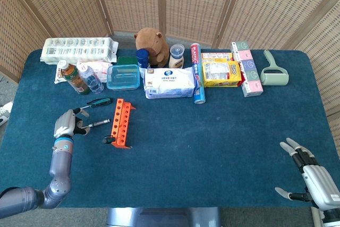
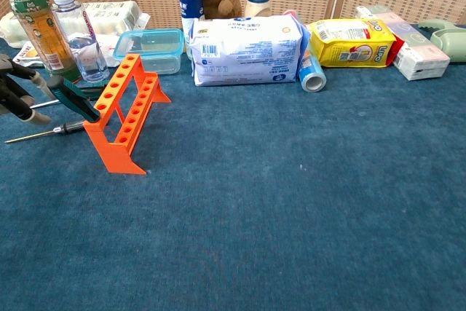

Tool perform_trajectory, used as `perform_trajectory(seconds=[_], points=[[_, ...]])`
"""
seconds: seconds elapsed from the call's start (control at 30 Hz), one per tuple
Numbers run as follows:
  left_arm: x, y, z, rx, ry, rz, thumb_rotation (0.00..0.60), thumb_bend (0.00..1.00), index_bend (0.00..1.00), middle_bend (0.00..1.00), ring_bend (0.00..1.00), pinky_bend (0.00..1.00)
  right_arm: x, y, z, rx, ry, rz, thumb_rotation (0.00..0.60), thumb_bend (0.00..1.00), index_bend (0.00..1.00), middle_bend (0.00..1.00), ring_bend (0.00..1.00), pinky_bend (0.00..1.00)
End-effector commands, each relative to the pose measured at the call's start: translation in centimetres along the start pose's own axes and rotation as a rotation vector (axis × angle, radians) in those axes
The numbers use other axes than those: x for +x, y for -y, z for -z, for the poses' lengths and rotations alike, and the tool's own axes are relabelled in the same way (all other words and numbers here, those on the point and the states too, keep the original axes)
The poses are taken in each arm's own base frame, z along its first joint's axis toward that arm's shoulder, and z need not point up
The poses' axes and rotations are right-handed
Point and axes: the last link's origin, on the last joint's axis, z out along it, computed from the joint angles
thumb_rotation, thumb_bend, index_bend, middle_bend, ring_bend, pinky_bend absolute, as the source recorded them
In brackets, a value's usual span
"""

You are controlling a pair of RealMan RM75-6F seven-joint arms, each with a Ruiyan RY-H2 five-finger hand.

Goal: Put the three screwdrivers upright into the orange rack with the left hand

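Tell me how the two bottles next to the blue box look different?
The tea bottle holds brown drink and has a white cap and a green label; the water bottle is clear, with a paler cap. The tea bottle stands taller in the chest view. Both are upright, side by side.
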Motion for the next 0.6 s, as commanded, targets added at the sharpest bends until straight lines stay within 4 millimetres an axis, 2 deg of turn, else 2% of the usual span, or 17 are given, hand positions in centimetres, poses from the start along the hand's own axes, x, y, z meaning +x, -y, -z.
perform_trajectory(seconds=[0.03,0.6], points=[[-0.5,-0.4,-0.5,0.010,0.003,-0.005,0.600,0.27,0.43,0.90,0.88,0.92,-0.1,0.0,0.0,0.001,0.003,0.001,0.600,0.00,0.07,0.00,0.05,0.04],[-3.1,-2.0,-2.3,0.050,0.037,-0.019,0.600,0.28,0.43,0.90,0.88,0.92,-0.1,0.0,-0.2,-0.005,0.007,0.003,0.600,0.00,0.07,0.00,0.05,0.04]])
